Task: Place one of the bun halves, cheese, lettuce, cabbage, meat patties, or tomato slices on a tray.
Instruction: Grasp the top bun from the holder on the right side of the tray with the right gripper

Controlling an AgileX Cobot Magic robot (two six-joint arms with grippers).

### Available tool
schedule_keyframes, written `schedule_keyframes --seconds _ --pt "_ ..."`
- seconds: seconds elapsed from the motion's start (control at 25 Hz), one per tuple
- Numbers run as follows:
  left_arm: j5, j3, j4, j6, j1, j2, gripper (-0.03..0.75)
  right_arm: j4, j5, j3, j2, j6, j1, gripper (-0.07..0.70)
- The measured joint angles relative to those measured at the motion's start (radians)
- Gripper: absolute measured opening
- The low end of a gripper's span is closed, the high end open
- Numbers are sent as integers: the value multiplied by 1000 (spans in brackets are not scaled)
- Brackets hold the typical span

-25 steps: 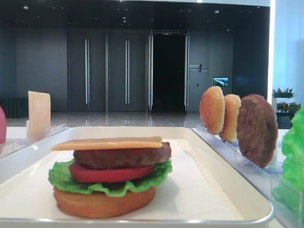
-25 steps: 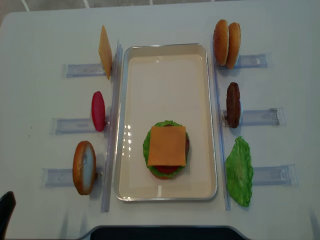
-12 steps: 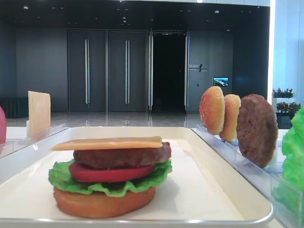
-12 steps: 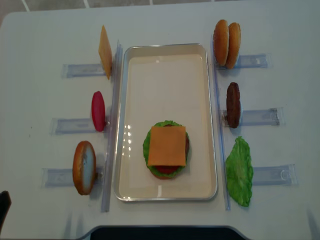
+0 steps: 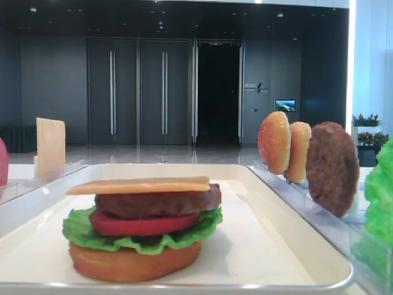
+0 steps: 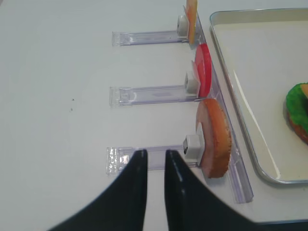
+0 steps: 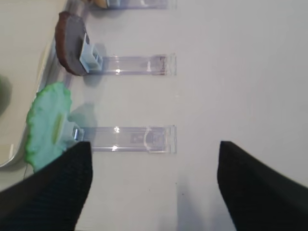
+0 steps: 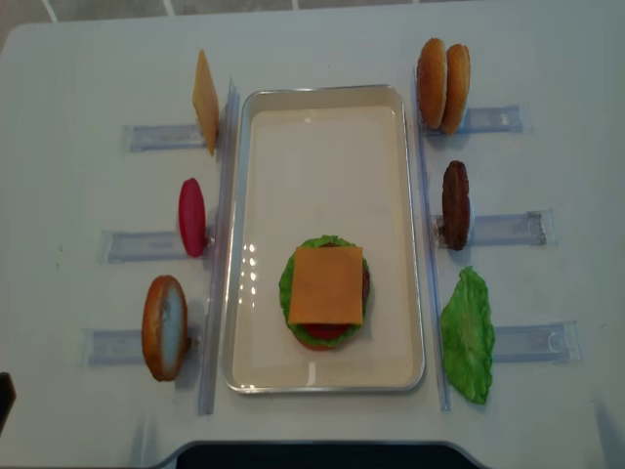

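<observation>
The far half of the tray (image 8: 322, 147) lies bare, open from above; the stacked burger (image 8: 326, 291) fills its near middle; upright pieces in clear racks (image 8: 220, 244) line both long sides: cheese (image 8: 205, 102), tomato slice (image 8: 191, 217), bun (image 8: 164, 327) left; 2 buns (image 8: 442, 85), patty (image 8: 455, 204), lettuce (image 8: 468, 335) right; the outer worktop (image 8: 68, 195) is bare.

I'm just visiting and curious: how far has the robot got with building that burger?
Most of it looks built: on the tray sit a bottom bun, lettuce, tomato, a patty and cheese on top. Nothing is in hand: the left gripper is nearly closed on nothing, and the right gripper hangs open over the table. A top bun is missing; one stands in the left rack.
</observation>
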Motion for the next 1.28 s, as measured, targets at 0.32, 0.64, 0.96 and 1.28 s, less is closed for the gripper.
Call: schedule_keyframes --seconds 0.32,0.64,0.96,1.28 --pt "0 0 0 0 0 0 6 5 -14 -112 408 3 0 540" --pt "0 0 0 0 0 0 0 5 -17 -352 834 3 0 540" --pt "0 0 0 0 0 0 0 5 -6 -627 1089 3 0 540" --pt "0 0 0 0 0 0 0 5 60 -884 1324 8 0 540"
